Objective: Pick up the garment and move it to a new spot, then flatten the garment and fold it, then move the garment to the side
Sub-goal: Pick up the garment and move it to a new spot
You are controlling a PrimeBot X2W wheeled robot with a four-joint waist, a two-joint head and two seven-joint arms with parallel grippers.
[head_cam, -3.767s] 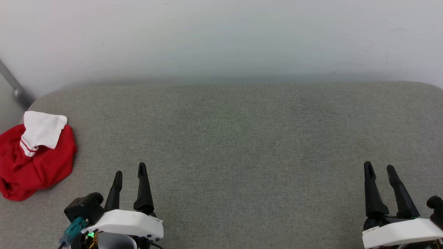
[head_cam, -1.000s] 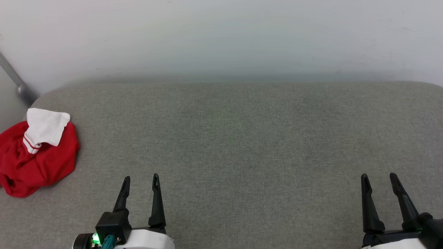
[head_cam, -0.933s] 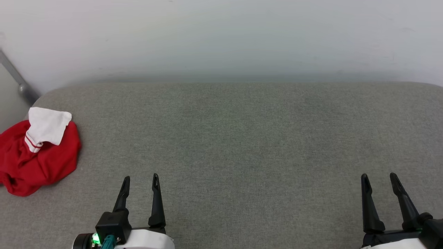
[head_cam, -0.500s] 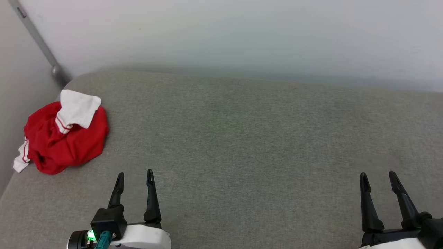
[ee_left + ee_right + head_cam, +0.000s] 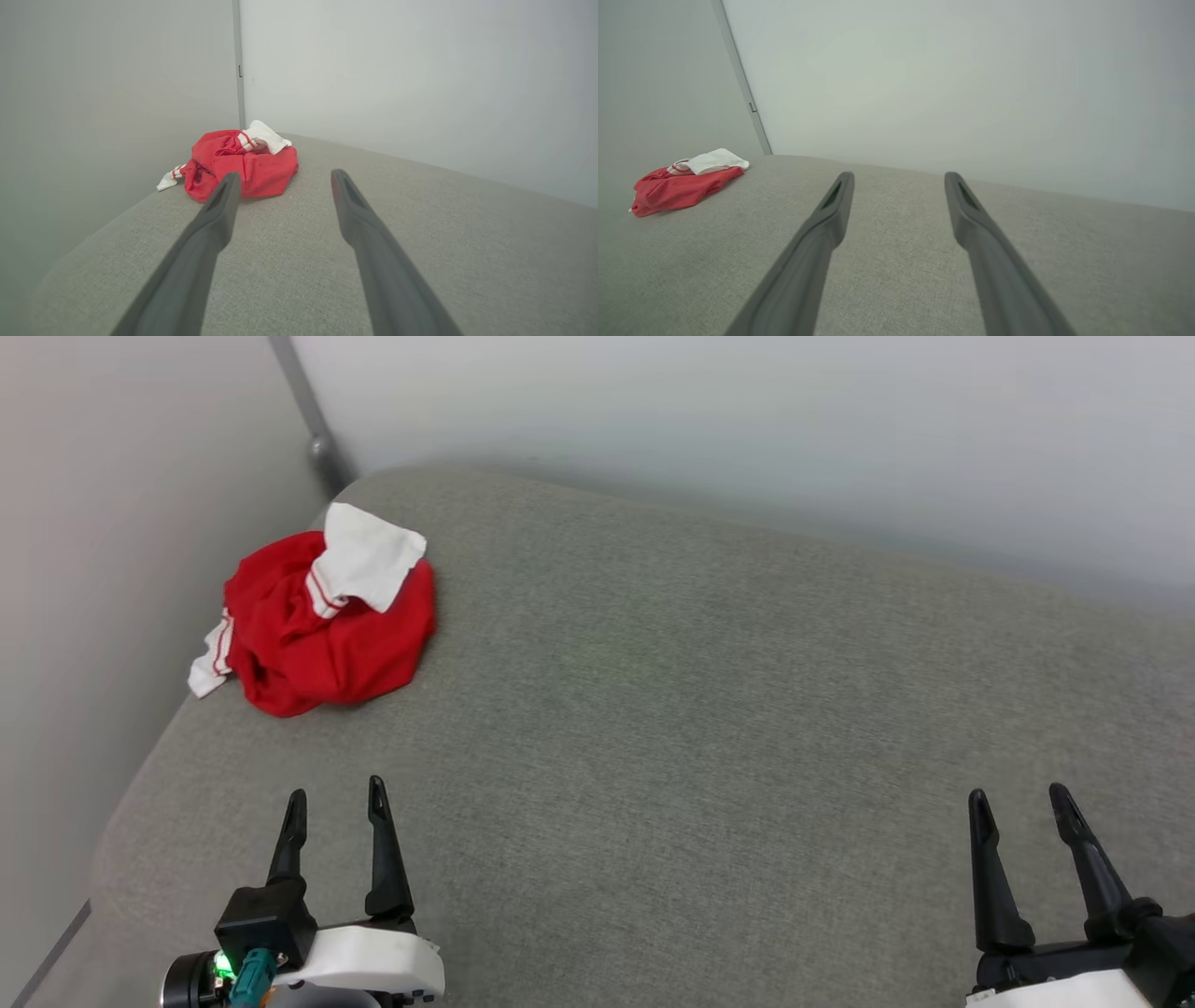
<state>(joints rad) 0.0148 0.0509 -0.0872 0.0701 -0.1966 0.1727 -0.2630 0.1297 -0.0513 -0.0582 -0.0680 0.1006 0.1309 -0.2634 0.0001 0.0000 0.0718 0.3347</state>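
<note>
Lying bunched at cushion (image 5: 700, 709) corner, garment (image 5: 327, 639) front buried in folds; left gripper (image 5: 336, 789), right gripper (image 5: 1018, 791) fingers spread, empty.

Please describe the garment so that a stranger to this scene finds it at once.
Follow the wide grey fabric surface to its far left corner, below the metal strip where two pale walls meet. The garment lies there, a crumpled heap. It is bright red with a white, red-striped sleeve on top, unlike the plain grey around it.
</note>
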